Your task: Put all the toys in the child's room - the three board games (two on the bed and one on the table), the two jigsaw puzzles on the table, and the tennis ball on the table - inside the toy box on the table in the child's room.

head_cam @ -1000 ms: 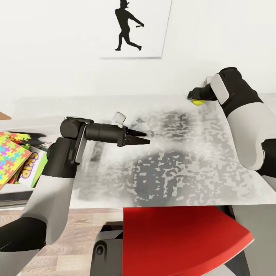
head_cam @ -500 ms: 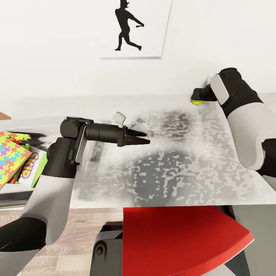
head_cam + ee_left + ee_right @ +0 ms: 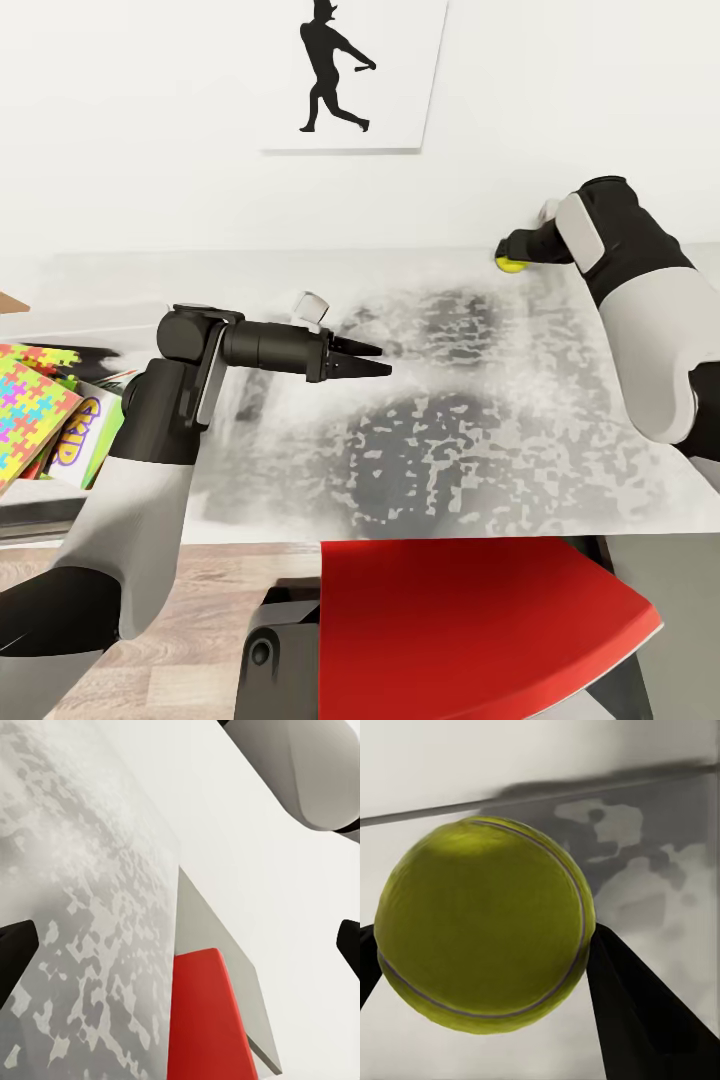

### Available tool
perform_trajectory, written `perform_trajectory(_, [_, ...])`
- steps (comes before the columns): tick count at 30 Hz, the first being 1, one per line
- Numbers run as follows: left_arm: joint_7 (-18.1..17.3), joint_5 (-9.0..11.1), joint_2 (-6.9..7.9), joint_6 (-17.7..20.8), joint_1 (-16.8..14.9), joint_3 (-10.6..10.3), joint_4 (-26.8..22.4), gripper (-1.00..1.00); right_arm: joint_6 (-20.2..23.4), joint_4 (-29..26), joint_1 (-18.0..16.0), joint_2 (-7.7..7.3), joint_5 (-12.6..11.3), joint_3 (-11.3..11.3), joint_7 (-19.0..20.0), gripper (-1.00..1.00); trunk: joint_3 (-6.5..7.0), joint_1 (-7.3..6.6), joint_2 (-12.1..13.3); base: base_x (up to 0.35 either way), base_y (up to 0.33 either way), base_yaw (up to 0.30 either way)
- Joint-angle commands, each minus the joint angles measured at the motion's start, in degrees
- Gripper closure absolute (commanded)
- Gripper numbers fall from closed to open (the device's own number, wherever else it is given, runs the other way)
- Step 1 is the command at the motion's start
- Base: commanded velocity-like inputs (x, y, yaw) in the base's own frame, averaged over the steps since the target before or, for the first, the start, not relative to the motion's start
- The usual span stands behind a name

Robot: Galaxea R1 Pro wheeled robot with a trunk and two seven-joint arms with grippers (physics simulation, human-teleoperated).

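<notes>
Right pincer (image 3: pixel 507 250) gripping tennis ball (image 3: pixel 513 265), table's (image 3: pixel 450 440) far edge

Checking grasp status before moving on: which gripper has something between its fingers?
The right gripper, at the table's far edge: the tennis ball sits between its fingers. The left gripper holds nothing.

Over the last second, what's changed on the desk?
Very little. The right pincer, closed around the tennis ball, edged slightly away from the wall picture and back, keeping the ball near the table's far edge. The left pincer stayed put, and the puzzle and game box haven't moved.
</notes>
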Motion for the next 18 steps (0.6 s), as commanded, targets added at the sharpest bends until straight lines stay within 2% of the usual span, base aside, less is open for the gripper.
perform_trajectory(1, [-0.29, -0.18, -0.02, 0.6, -0.04, 0.01, 0.0, -1.0, 0.17, -0.08, -0.04, -0.09, -0.83, 0.43, -0.6, 1.0, -0.07, 0.03, -0.09, 0.0, 0.0, 0.0])
perform_trajectory(13, [-0.37, -0.12, 0.06, 0.6, -0.04, 0.18, 0.15, -1.0, 0.12, -0.58, 0.03, -0.1, -0.92, 0.43, -0.34, 1.0, -0.07, 0.03, -0.09, -0.001, 0.0, 0.0])
perform_trajectory(18, [-0.37, -0.12, 0.07, 0.6, -0.04, 0.18, 0.17, -1.0, 0.18, -0.61, 0.09, -0.12, -1.04, 0.43, -0.27, 1.0, -0.07, 0.03, -0.09, -0.158, 0.0, 0.0])
